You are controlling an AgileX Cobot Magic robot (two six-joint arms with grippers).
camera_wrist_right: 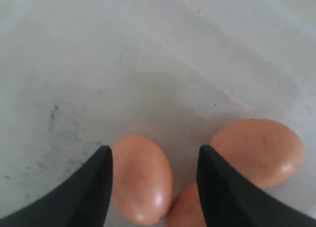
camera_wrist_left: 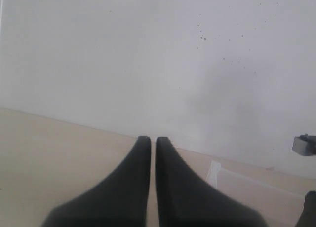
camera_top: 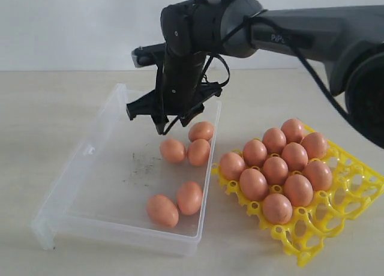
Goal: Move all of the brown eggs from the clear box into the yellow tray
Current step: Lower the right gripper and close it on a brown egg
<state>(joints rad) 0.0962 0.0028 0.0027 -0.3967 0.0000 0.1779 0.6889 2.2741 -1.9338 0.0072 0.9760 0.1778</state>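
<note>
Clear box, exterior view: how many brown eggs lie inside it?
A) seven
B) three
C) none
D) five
D: five brown eggs lie on the floor of the clear box, three clustered toward its back and two nearer the camera; the others sit in the yellow tray.
</note>
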